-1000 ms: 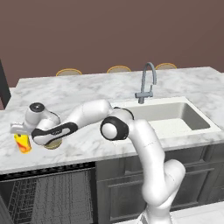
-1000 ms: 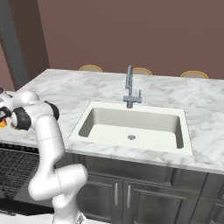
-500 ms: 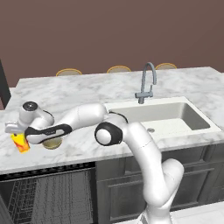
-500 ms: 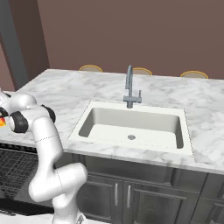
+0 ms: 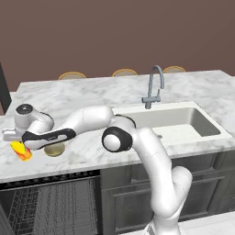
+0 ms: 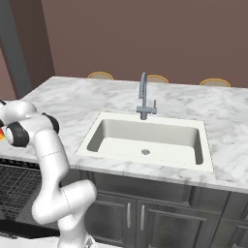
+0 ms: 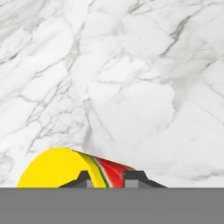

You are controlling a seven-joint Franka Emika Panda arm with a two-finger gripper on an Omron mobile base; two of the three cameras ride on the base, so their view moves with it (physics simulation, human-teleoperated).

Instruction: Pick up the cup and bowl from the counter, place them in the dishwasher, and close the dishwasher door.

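Note:
The yellow cup [image 5: 21, 150] with red blotches leans tilted at the counter's [image 5: 87, 98] front left corner. My gripper [image 5: 14, 139] reaches left over it. In the hand view the two tips of the gripper [image 7: 108, 177] stand close together on the cup [image 7: 65, 168], pinching its red and yellow wall. Just right of the cup, the tan bowl [image 5: 54, 149] rests on the marble, partly under my forearm. Below the counter the dishwasher [image 5: 50, 206] stands open with its wire racks showing. The lowered dishwasher door [image 6: 29, 228] shows as a dark edge.
A cream sink [image 5: 176, 121] with a grey tap [image 5: 153, 87] sits in the right half of the counter. Round tan stool tops [image 5: 72, 75] line the far edge. Dark panelled cabinets [image 5: 193, 193] run under the sink.
The fingers have closed from wide open onto the cup. The hand shifted left, and the cup now leans instead of standing upright.

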